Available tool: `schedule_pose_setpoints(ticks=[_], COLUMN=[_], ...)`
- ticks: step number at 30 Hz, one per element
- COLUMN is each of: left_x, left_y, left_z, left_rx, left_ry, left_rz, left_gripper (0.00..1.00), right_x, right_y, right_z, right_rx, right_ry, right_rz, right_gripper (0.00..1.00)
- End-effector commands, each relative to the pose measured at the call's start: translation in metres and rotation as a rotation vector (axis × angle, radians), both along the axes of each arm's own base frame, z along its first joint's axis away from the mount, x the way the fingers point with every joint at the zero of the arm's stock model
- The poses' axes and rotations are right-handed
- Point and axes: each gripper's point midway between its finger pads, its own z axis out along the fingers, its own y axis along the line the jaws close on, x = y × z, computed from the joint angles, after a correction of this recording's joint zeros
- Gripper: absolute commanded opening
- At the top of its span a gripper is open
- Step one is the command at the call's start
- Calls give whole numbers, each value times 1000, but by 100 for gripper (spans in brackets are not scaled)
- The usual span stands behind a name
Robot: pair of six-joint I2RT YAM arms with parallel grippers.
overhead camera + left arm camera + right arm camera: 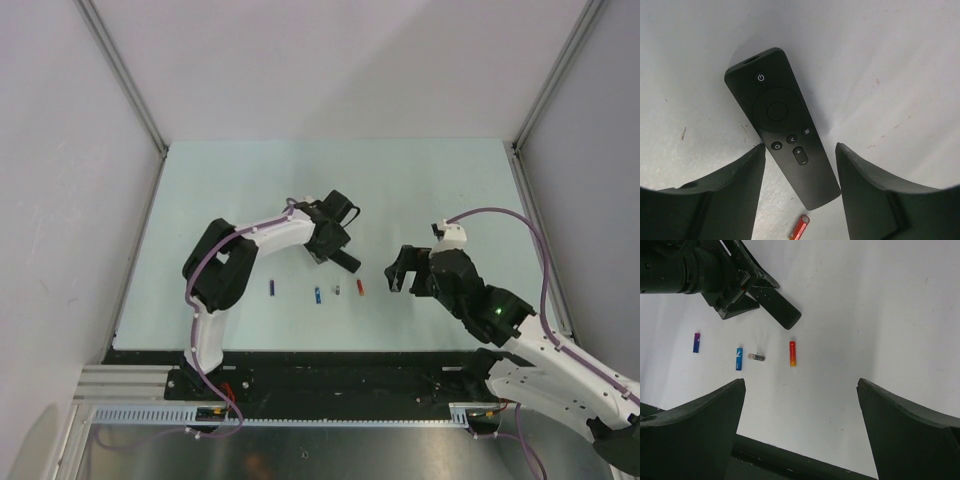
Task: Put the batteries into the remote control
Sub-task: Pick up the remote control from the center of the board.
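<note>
The black remote control (pixel 780 125) lies button side up on the table; its end shows in the top view (pixel 347 261) and in the right wrist view (pixel 782 310). My left gripper (pixel 800 147) (pixel 335 240) is open, its fingers either side of the remote's lower half, not closed on it. Four batteries lie in a row nearer the arms: dark blue (pixel 272 287) (pixel 696 342), lighter blue (pixel 317 295) (pixel 739 358), grey-silver (pixel 337 290) (pixel 756 356), orange-red (pixel 360 288) (pixel 792 353) (pixel 801 226). My right gripper (pixel 400 268) (pixel 800 382) is open and empty, to the right of the row.
The pale table (pixel 430 190) is walled by white panels at the back and sides. A black rail (pixel 330 365) runs along the near edge, in front of the battery row. The left arm's wrist (pixel 700 270) hangs over the remote.
</note>
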Motion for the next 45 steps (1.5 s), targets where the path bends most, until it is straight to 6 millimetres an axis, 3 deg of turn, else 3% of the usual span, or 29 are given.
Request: schedule_pose_setpoints(ticks=[1,8,11,16,22,28,30,41,45], left_x=[-8,-13,-10,0,-1,5,7,17,19], left_y=[14,31,38,46,80,88,85,55,44], left_z=[-20,-39,-36,-25,-19,-4,1,35,39], left_rx=[58,87,100,125,199,225,222,209,181], left_ry=[70,147,139,111,102,65,51,-67,-80], left_rz=[25,-26,-45,-156,-241,-312,-326,-291,-268], left_gripper=[60,35,26,26,42,73,80,100,100], right_x=[-1,0,0,-1,-2,0,1,1,2], right_y=[4,3,3,1,-2,0,0,1,3], right_z=[6,9,7,5,4,3,0,-6,-6], right_rx=[35,37,33,24,12,11,6,-4,0], right_ry=[-9,-22,-17,-13,-10,-9,-2,9,8], right_rz=[3,2,3,0,-8,-4,-8,-9,-5], right_gripper=[100,100,100,100,100,100,100,100,100])
